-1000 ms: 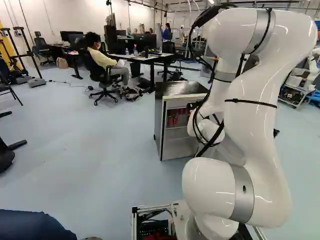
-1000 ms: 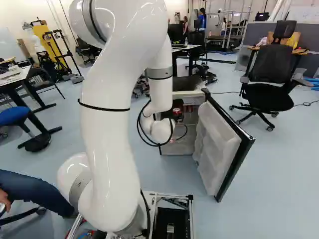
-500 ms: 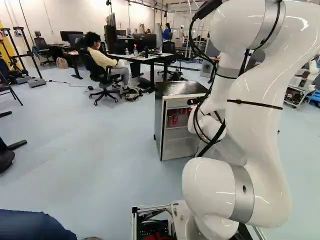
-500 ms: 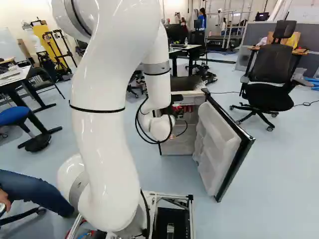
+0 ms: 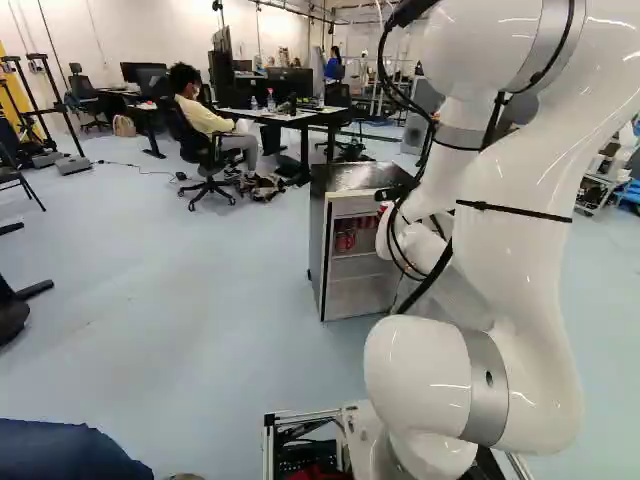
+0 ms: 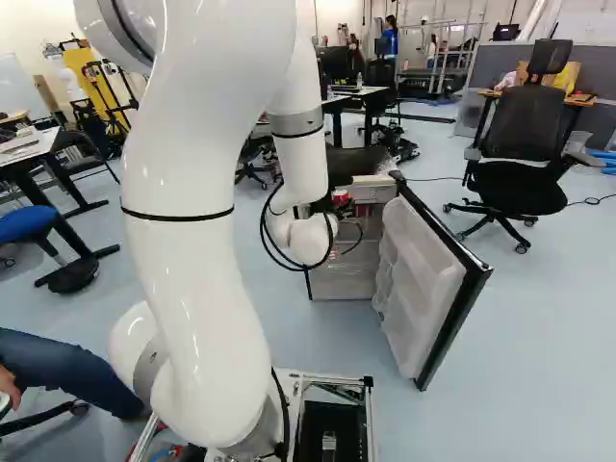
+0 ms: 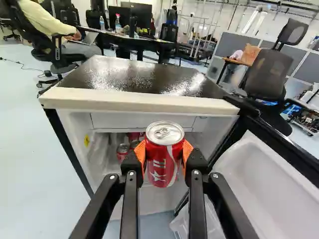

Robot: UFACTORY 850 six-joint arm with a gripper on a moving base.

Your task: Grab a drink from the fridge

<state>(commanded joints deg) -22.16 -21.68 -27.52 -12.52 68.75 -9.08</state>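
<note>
"Fridge (image 7: 139, 77) has its door (image 6: 428, 279) swung wide open, I see. So where's the red can (image 7: 163, 164) at?"

"Out front of the opening, dude. Gripper (image 6: 338, 200) is clamped right on it, orange pads (image 7: 141, 152) pressed against both sides, pull tab showing."

"Nice. Any others in there?"

"Yep, more red cans (image 7: 122, 151) inside, behind the held one. Can't tell how many, the grabbed can covers part of the shelf."

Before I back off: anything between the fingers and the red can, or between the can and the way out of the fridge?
Nothing visible. The fingers hold the red can from both sides, and it shows in front of the fridge's opening. The open fridge door stands to one side, not across its way out.
</note>
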